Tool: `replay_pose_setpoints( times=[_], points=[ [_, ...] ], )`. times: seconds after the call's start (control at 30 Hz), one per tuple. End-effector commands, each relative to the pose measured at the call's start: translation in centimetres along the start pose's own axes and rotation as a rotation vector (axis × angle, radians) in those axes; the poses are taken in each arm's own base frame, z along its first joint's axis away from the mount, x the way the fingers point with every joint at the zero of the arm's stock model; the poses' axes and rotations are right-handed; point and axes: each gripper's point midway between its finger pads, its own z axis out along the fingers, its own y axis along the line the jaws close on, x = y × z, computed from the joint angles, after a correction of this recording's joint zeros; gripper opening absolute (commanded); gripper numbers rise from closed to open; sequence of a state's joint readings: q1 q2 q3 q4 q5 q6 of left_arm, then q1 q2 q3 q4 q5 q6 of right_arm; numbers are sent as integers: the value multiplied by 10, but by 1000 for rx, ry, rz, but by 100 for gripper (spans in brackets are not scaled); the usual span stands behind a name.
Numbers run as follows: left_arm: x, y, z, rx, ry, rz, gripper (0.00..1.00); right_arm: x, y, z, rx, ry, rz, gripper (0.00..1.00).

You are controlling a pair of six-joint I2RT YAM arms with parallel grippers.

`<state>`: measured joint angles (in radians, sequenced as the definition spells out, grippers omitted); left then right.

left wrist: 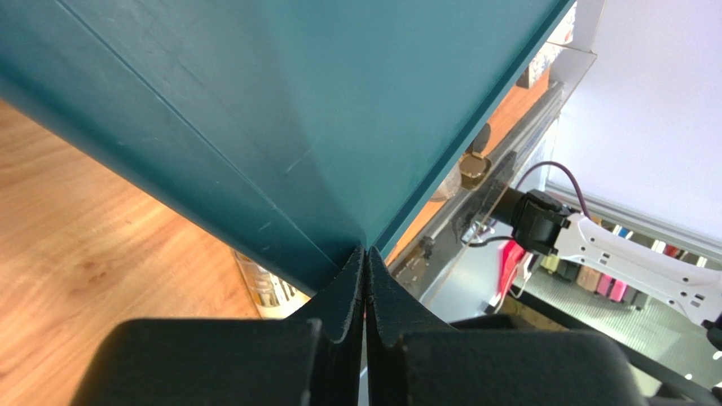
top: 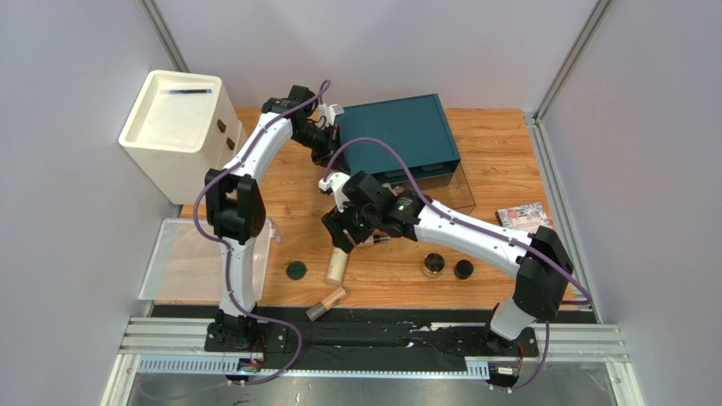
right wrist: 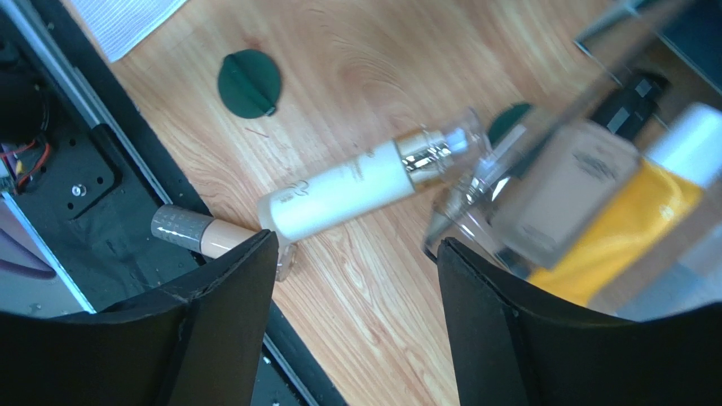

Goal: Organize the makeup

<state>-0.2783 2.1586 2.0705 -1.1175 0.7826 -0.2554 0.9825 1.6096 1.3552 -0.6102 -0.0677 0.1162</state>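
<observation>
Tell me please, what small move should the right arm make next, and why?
Probably lower the right gripper onto the cream bottle and close on it. Its jaws stand open and empty, the bottle lies on its side on the table between them in the wrist view, and the clear drawer beside it already holds a beige tube and an orange tube.

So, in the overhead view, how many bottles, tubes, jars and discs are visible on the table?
Round jars: 2
Green disc: 1
Cream bottle: 1
Beige tubes: 2
Total: 6
</observation>
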Motion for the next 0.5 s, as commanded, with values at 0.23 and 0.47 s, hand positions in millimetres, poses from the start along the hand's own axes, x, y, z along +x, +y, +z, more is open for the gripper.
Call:
replay_pose_setpoints(
  times=[0.23, 0.47],
  points=[
    [18, 28, 0, -133, 56, -52, 0, 75, 71, 25, -215, 248, -334, 73],
    [17, 30, 2, -134, 64, -65, 0, 71, 71, 27, -200, 226, -367, 74]
  ],
)
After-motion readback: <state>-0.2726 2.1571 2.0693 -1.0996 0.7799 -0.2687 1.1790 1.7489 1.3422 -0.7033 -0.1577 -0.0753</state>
